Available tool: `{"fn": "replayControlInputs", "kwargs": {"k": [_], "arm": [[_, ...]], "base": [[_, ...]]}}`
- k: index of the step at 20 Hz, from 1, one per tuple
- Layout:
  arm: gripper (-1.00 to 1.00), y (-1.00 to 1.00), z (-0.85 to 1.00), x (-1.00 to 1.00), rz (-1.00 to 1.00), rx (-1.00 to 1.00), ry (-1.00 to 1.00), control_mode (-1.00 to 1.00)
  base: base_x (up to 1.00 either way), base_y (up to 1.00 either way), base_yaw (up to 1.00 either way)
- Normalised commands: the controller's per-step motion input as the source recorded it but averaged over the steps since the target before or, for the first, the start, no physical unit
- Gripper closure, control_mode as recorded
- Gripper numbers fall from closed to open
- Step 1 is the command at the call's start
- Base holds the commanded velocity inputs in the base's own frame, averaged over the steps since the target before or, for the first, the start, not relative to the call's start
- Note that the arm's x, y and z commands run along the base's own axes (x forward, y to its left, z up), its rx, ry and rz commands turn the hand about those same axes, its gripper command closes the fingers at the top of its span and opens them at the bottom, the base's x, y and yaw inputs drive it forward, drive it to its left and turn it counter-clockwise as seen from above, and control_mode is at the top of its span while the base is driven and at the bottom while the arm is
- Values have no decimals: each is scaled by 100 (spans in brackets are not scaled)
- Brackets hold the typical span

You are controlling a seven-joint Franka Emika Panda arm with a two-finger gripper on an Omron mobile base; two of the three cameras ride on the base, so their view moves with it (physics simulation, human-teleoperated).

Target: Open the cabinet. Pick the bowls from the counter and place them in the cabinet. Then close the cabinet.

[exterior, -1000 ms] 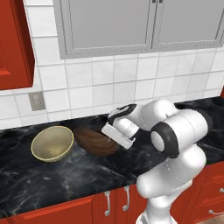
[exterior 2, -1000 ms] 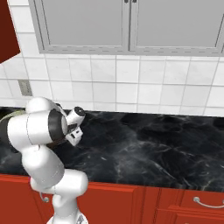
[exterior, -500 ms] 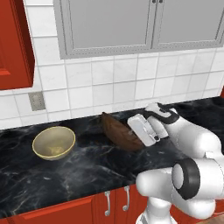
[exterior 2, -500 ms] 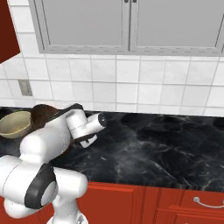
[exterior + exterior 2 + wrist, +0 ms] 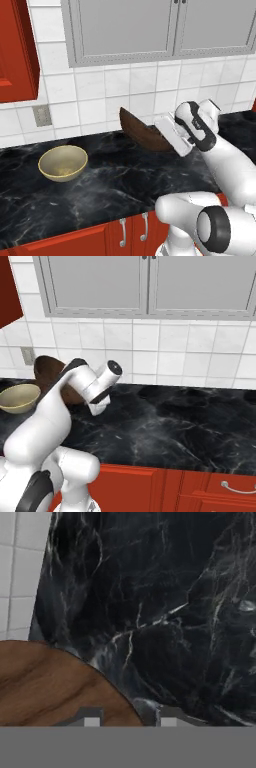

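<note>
Pinching the rim of the brown bowl (image 5: 142, 133), the hand (image 5: 169, 137) held it tilted above the bench (image 5: 110, 185). The beige bowl (image 5: 63, 163) sat on the bench.

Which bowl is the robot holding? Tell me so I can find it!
Find the black marble counter under the grey wall cupboard. Above it, beside the white tiles, the gripper holds the dark brown wooden bowl tilted in the air. The pale yellow bowl sits flat on the counter.

Open black counter (image 5: 100, 185) from 3 to 6 o'clock of beige bowl (image 5: 63, 162) | obstacle: tilted brown bowl (image 5: 142, 132) above counter at its 2 o'clock | grey wall cabinet (image 5: 160, 30) overhead at 12 o'clock
</note>
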Motion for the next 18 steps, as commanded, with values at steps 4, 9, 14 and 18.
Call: {"fn": "replayControlInputs", "kwargs": {"k": [4, 9, 14, 18], "arm": [[100, -49, 68, -22, -33, -13, 36, -100], [100, -55, 53, -43, -30, -16, 19, -100], [100, -21, 52, -31, -27, -22, 18, -100], [100, 0, 36, -33, -42, -27, 7, -100]], "base": [[0, 0, 0], [0, 0, 0], [0, 0, 0], [0, 0, 0]]}}
